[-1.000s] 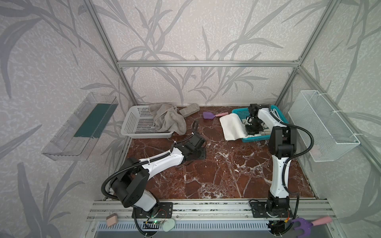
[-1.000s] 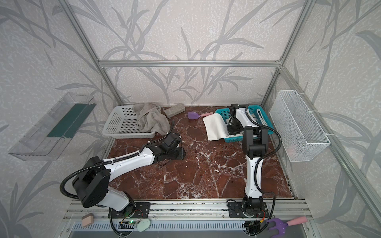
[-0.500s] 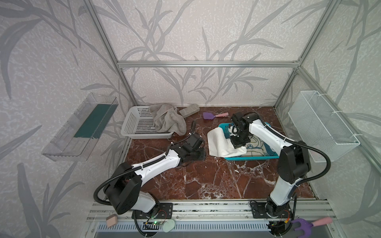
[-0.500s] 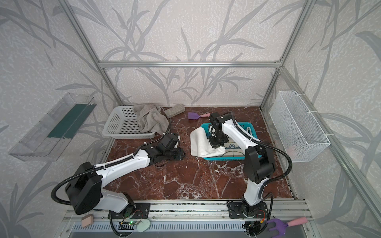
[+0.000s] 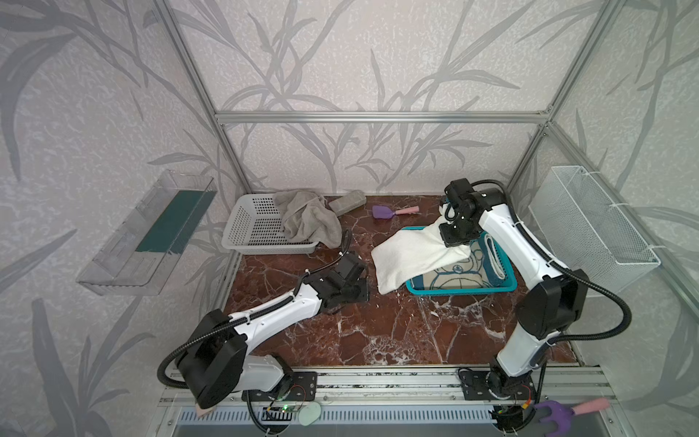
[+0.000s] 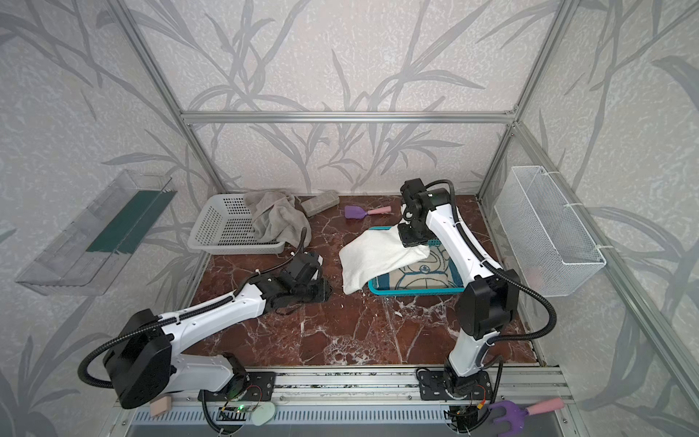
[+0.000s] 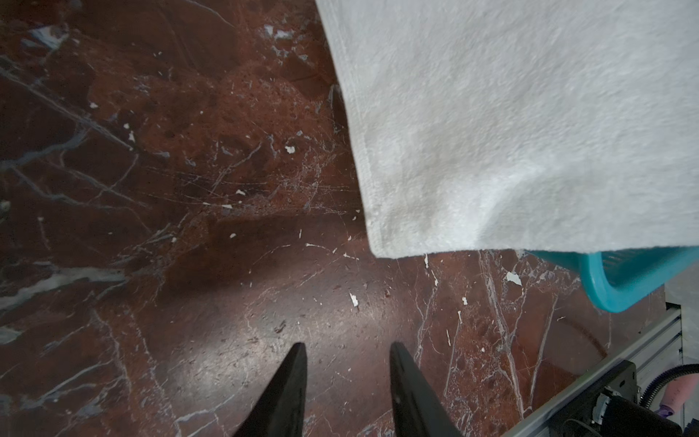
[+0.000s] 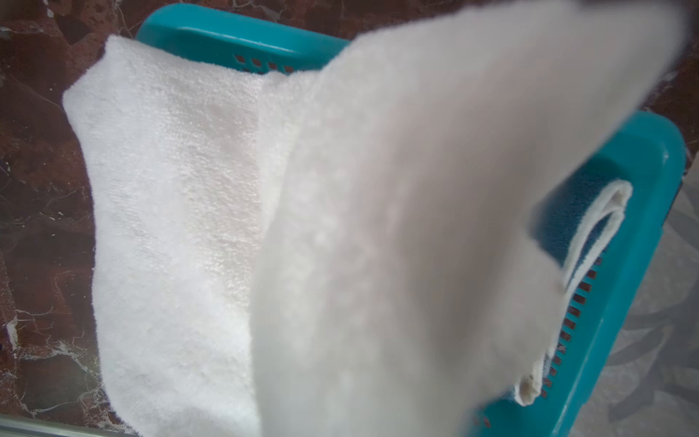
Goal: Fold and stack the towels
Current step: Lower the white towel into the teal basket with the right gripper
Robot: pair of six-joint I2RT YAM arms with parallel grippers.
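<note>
— Slippage worries me most. The right pincer (image 5: 455, 236) is clenched on one corner of the white towel (image 5: 412, 257). Its wrist view shows mostly cloth, so I can't tell how deep the bite is.
— And below it?
— The towel hangs from that corner and drapes over the teal basket (image 5: 459, 290) rim. Its far end drops toward the table (image 5: 378, 329), out near the left pincer (image 7: 346, 345); whether it touches, I can't tell. Under the right pincer, inside the basket, lies the cartoon towel (image 5: 459, 273), partly covered by the white one.
— So a pull could drag that along?
— Likely, since terry catches terry. The cloth could also snag the rim and shift or tip the basket.
— Left pincer?
— Released and empty, low over bare table, with the towel's hem just ahead. If it closes short it takes nothing, and too low it scrapes the marble.
— Grey towel (image 5: 306, 221)?
— Well beyond the left pincer, crumpled half out of the white basket (image 5: 249, 227). It looks unfolded, and nothing is stacked.
</note>
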